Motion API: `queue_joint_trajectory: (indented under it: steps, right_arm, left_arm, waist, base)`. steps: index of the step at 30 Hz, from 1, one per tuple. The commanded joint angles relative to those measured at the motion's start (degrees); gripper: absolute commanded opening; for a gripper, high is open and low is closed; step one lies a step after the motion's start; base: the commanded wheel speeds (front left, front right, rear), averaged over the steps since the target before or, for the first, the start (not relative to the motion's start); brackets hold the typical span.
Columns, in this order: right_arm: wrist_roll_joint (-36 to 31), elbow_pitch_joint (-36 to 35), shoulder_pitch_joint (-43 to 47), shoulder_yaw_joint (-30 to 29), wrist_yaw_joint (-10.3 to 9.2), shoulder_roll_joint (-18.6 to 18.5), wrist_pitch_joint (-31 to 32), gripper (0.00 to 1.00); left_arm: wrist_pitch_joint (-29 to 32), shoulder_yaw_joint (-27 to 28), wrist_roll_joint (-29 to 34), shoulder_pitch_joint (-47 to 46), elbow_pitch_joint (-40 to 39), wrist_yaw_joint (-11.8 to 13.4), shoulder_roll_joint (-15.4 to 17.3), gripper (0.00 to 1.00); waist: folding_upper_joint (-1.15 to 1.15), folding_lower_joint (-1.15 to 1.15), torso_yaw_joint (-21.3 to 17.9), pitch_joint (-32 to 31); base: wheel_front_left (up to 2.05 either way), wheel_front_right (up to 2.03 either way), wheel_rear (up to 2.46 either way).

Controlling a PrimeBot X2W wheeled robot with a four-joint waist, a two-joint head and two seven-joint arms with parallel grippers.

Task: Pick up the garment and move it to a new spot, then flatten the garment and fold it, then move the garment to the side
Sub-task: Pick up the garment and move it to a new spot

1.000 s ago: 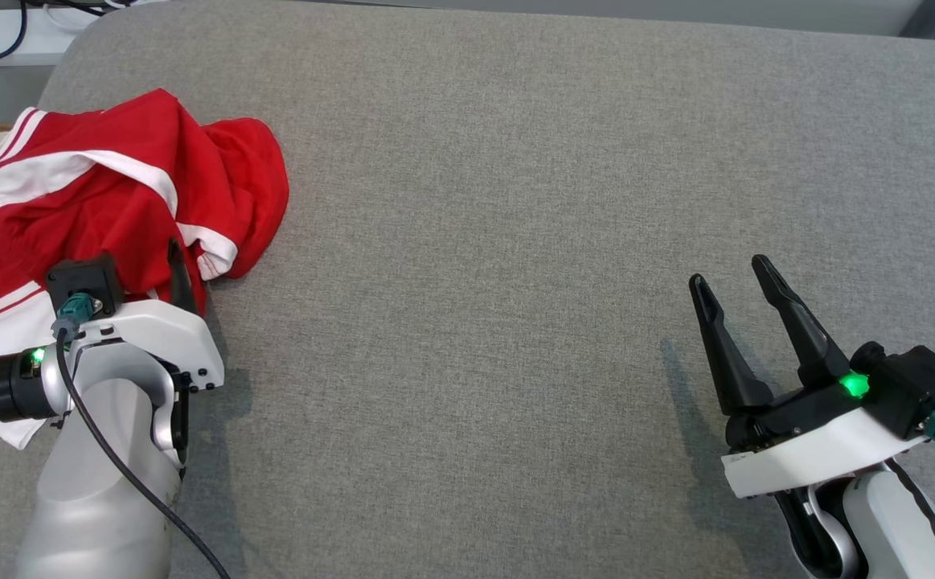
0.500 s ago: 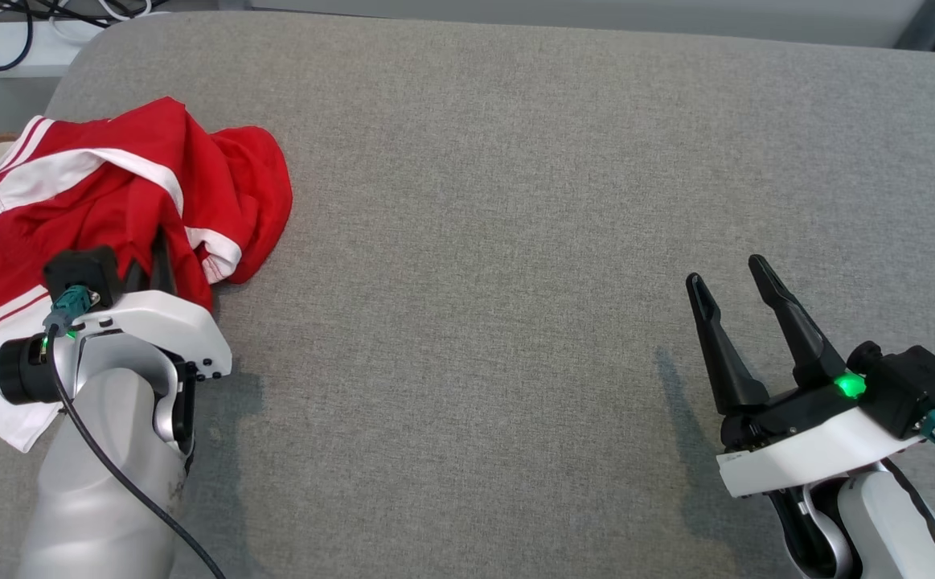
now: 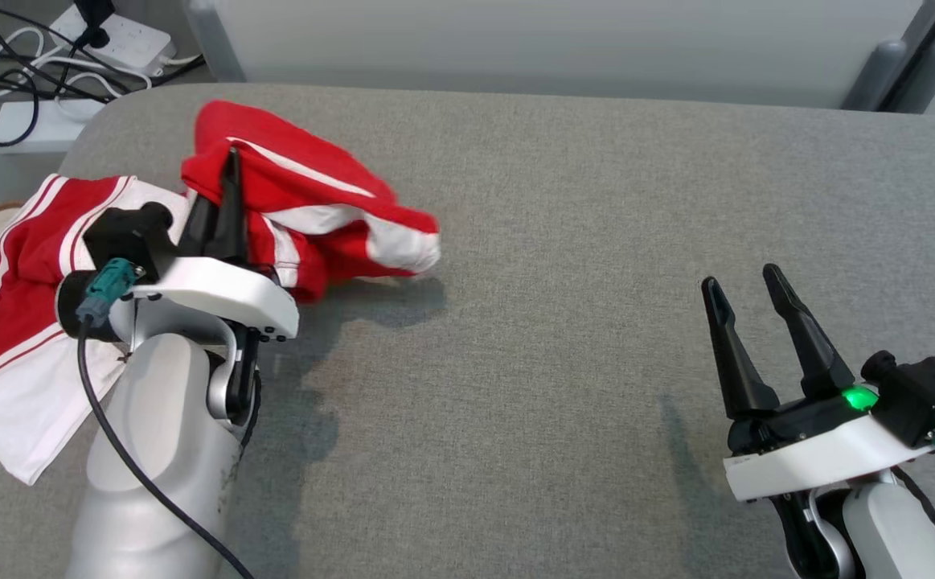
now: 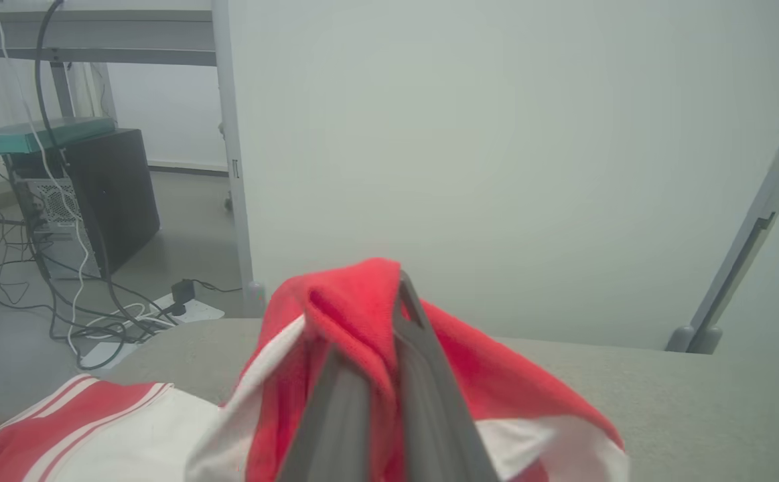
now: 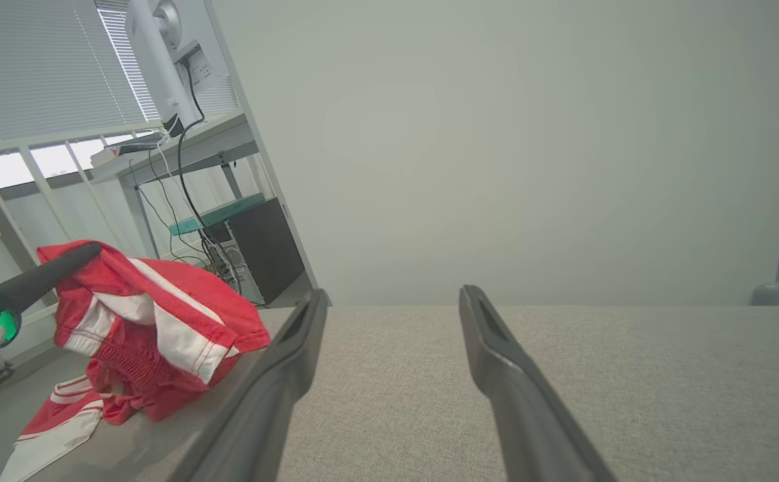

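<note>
Grey fabric tabletop (image 3: 563, 241); pale partition (image 3: 515, 40) behind, power strip (image 3: 125, 36) on floor far left. Red-white garment (image 3: 314, 201) at far left, fold pinched aloft by left gripper (image 3: 230, 165); right gripper (image 3: 740, 281) fingers spread, near right.

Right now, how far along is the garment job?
Done: left gripper shut on the garment, one bunch raised off the grey surface. In hand: moving it to a new spot. Left: flattening, folding, moving aside. Right gripper open, empty.
</note>
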Motion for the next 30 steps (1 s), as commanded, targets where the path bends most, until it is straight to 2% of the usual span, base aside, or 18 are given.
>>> queue_joint_trajectory:
  steps: [1, 13, 21, 30]
  right_arm:
    - [0.47, -1.17, 0.58, 0.78, 0.41, -0.09, -0.68, 1.00]
    - [0.70, -1.04, 2.85, 0.32, 0.41, -0.07, -0.68, 1.00]
    - [0.95, -1.07, 3.69, 0.68, 0.41, 0.02, -0.68, 1.00]
    - [1.18, -1.23, 3.70, 1.14, 0.41, 0.17, -0.68, 1.00]
  left_arm:
    - [0.10, 0.77, 0.19, -0.57, -2.32, -0.45, 1.60, 0.00]
    - [2.49, -7.80, -2.07, -1.28, -7.02, -0.50, 0.40, 0.00]
    - [3.06, -16.30, -5.50, -2.57, -6.45, 1.89, 0.34, 0.00]
    - [2.50, -21.95, -8.86, -4.37, -4.78, 3.64, 0.33, 0.00]
  waist:
    - [0.00, 0.00, -1.08, -1.58]
    - [0.00, 0.00, -7.16, -6.84]
    - [0.00, 0.00, -12.84, -8.54]
    - [0.00, 0.00, -18.90, -8.54]
  base:
    - [0.00, 0.00, 0.00]
    - [0.00, 0.00, 0.00]
    - [0.00, 0.00, 0.00]
    - [0.00, 0.00, 0.00]
